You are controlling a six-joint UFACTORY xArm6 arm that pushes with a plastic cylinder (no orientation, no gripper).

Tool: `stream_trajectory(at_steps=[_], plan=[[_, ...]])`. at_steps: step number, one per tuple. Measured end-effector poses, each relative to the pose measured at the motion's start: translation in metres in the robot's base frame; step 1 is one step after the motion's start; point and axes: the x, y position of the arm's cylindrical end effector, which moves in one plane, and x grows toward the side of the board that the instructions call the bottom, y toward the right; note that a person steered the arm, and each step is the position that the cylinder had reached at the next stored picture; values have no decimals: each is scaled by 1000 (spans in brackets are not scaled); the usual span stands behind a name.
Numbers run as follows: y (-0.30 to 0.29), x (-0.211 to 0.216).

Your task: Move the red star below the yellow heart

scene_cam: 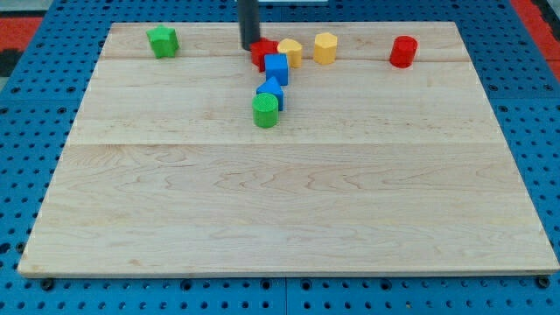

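The red star lies near the view's top centre, partly hidden behind a blue block in front of it. The yellow heart sits right next to the red star on its right, touching or nearly so. My tip stands at the red star's left edge, touching or almost touching it. The dark rod rises out of the view's top.
A second blue block and a green round block lie in a line below the first blue one. A yellow hexagonal block, a red round block and a green block lie along the top of the wooden board.
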Motion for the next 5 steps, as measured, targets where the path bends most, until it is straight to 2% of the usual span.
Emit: stream_trajectory(at_steps=[1,2,4,5], plan=[[69,36],[105,93],[74,99],[67,124]])
